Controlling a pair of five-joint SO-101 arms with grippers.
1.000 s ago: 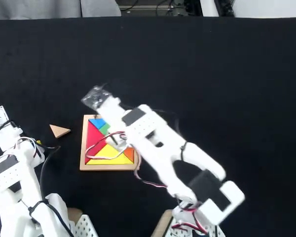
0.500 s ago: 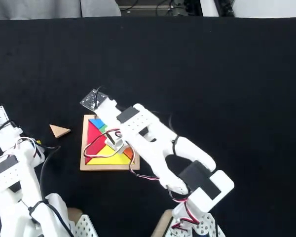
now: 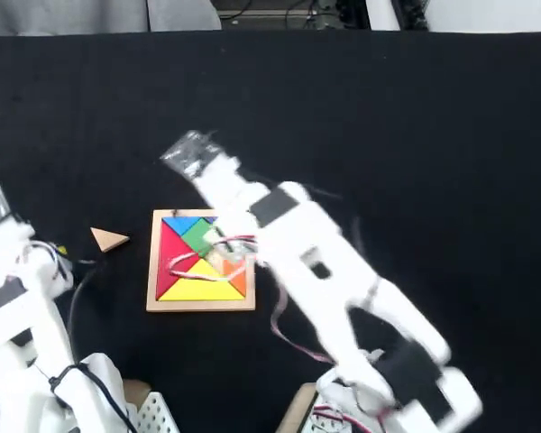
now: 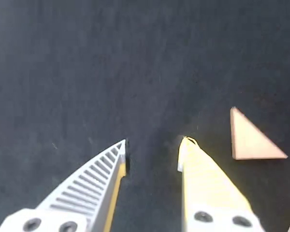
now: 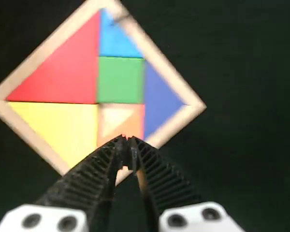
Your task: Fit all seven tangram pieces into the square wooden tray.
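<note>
Nearest the bases, the left arm [image 3: 18, 316] stood at the near left corner of the counter [image 3: 388, 135]. The left end effector [image 4: 154, 147] hung over the black surface with its two fingers apart and nothing between them. Just beyond those fingertips and off to one side lay a loose tan triangle [image 4: 249, 137], flat on the counter. In the high view the same piece sat a little to the left of the square wooden tray [image 3: 151, 262], apart from its rim. The tray lay flat in the near-left part of the counter, a little beyond the two bases. Inside it a large red triangle [image 5: 63, 77] and a large yellow triangle [image 5: 63, 128] lay side by side. A small light-blue triangle [image 5: 117, 41] filled one corner, with a green square [image 5: 120, 79] touching it. A darker blue triangle [image 5: 159, 96] ran along the rim beside the square, and an orange piece [image 5: 137, 123] sat next to the yellow one. Between the green square and the orange piece showed a pale triangular patch [image 5: 115, 116]; whether it was tray floor or a piece could not be told. The right arm [image 3: 316, 262] stretched from the near edge diagonally across the tray's right side. The right end effector [image 5: 127, 142] was above the tray's edge by the orange piece, its fingers pressed together with nothing seen between them.
</note>
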